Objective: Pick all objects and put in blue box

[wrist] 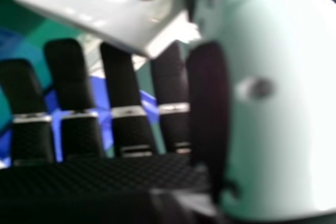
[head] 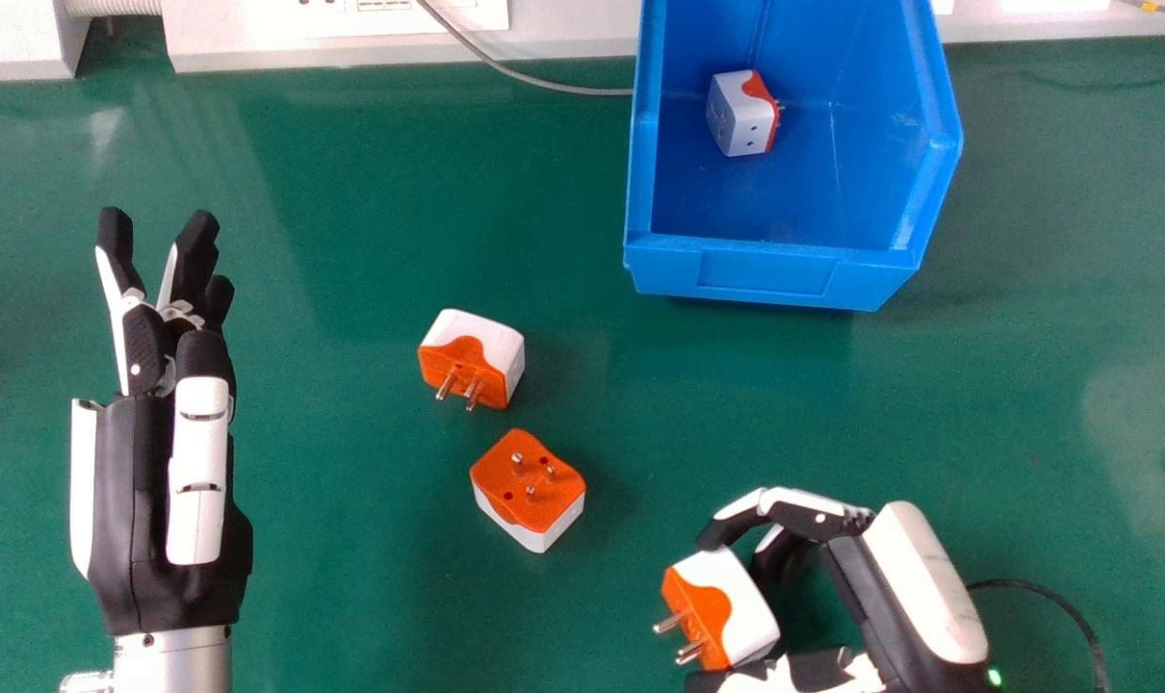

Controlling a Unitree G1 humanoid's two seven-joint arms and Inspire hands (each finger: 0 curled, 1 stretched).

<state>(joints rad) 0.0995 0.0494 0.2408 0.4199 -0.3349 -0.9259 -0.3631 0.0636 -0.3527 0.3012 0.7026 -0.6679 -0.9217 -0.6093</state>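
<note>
At the left of the frame, the robot's black and white left hand [head: 135, 500] hangs idle over the green tabletop [head: 351, 539], its fingers straight and slightly apart. Near the centre lies a boxy white plastic plug adapter with an orange pin face [head: 491, 351], its pins towards me; just below and to the right, a second orange-and-white adapter [head: 549, 505] sits pins up. Both have yet to be picked. At the upper right stands the open blue plastic box [head: 765, 269], with one white-and-orange adapter [head: 741, 115] inside, so I'd count that one done. At the lower right, the right hand [head: 919, 577] has its bent fingers and thumb clamped on another white-and-orange adapter [head: 737, 597]; whether it is clear of the table, I cannot tell. By my reckoning that's one of four delivered, one in hand and two left.
</note>
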